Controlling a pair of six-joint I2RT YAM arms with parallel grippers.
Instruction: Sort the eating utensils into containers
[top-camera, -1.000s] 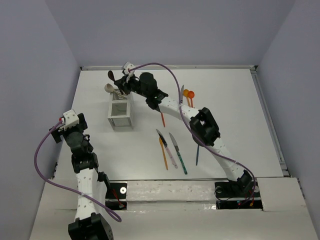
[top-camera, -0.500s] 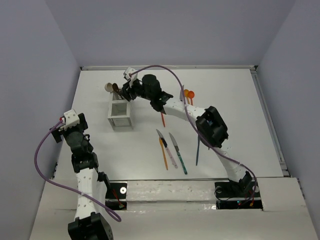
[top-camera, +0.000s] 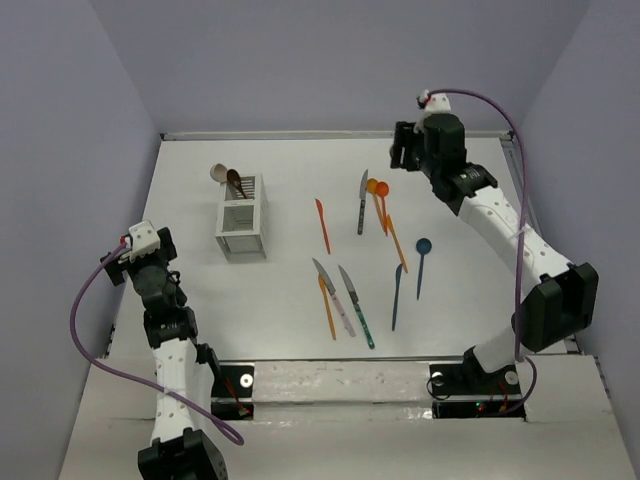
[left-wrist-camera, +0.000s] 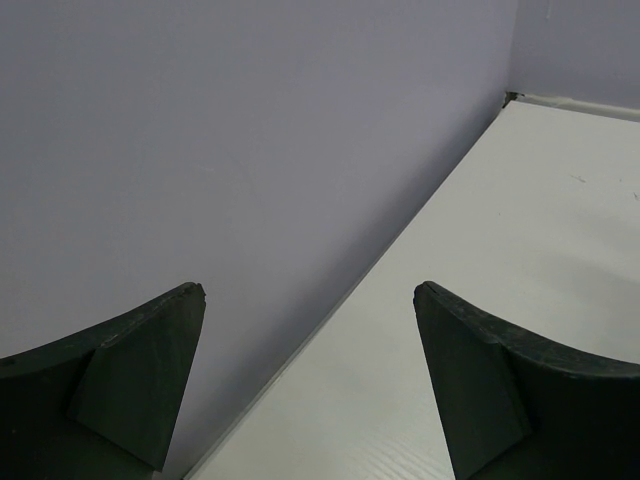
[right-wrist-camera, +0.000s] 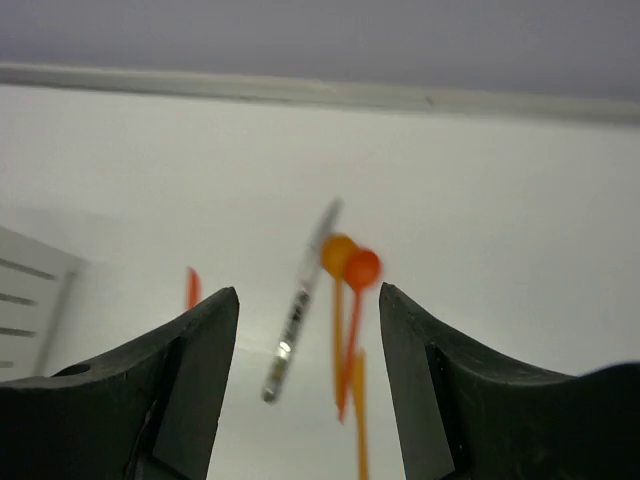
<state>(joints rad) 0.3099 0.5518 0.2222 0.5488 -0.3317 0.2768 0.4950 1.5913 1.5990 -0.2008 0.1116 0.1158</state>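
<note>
The white slatted caddy (top-camera: 242, 216) stands left of centre with a beige spoon (top-camera: 218, 173) and a brown spoon (top-camera: 236, 182) leaning out of its far compartment. The other utensils lie loose on the table: a silver knife (top-camera: 362, 200) (right-wrist-camera: 297, 313), two orange spoons (top-camera: 377, 188) (right-wrist-camera: 350, 265), orange knives (top-camera: 322, 225), a blue spoon (top-camera: 423, 247) and several knives near the front (top-camera: 343, 300). My right gripper (top-camera: 402, 160) (right-wrist-camera: 308, 290) hangs open and empty at the back right, above the orange spoons. My left gripper (top-camera: 135, 250) (left-wrist-camera: 310, 290) is wide open and empty by the left wall.
The left wall (left-wrist-camera: 200, 150) rises right beside my left gripper. The caddy's corner (right-wrist-camera: 30, 290) shows at the left edge of the right wrist view. The table's back rim (right-wrist-camera: 300, 90) runs behind the spoons.
My right arm has swung from over the caddy to the back right and its gripper has opened. The brown spoon it held now stands in the caddy. The left arm is still.
</note>
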